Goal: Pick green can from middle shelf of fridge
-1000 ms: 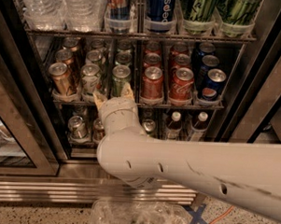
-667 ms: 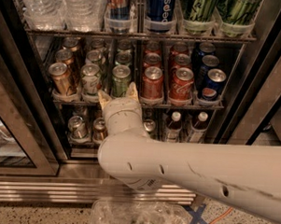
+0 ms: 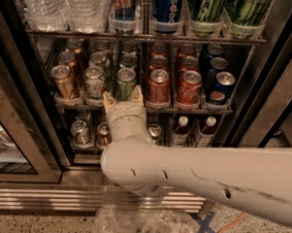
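The fridge stands open with its racks in view. The middle shelf holds lanes of gold, whitish, green, red and blue cans. The front green can stands in the third lane from the left, with more green cans behind it. My gripper is right in front of this can, just below its middle. Its two pale fingertips are spread apart, one on each side of the can's lower part. Nothing is held.
Water bottles and tall cans fill the rack above. Small bottles and silver-topped cans sit on the rack below. Red cola cans stand right of the green lane, whitish cans left. A dark door frame is at left.
My gripper has moved slightly right, staying in front of the green can, with its fingers still spread.
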Controlling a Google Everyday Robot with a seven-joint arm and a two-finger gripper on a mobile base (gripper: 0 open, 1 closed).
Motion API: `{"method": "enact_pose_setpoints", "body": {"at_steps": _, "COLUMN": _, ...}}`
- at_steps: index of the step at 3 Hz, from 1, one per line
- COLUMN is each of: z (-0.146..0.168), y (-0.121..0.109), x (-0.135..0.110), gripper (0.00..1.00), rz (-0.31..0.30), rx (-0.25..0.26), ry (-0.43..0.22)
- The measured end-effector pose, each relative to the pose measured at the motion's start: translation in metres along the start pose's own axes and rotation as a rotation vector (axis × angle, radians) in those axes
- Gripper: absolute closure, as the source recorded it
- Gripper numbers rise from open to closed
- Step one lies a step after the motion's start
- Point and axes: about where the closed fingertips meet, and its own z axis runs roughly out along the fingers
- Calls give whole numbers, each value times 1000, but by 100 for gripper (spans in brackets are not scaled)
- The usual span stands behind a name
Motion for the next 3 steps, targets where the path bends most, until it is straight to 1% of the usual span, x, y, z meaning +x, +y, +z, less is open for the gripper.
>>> {"method": "enact_pose_setpoints", "body": {"at_steps": 1, "z": 16, "y": 7, "x": -7, "gripper": 33, "rz": 40, "rx": -34, "ry": -41}}
{"method": "enact_pose_setpoints", "body": {"at_steps": 2, "z": 30, "y": 14, "x": -8, "gripper": 33, "rz": 67, "rx": -55, "ry": -55}}
{"method": "enact_pose_setpoints", "body": {"at_steps": 3, "z": 41, "y": 15, "x": 7, "gripper": 33, "rz": 91, "rx": -52, "ry": -34}}
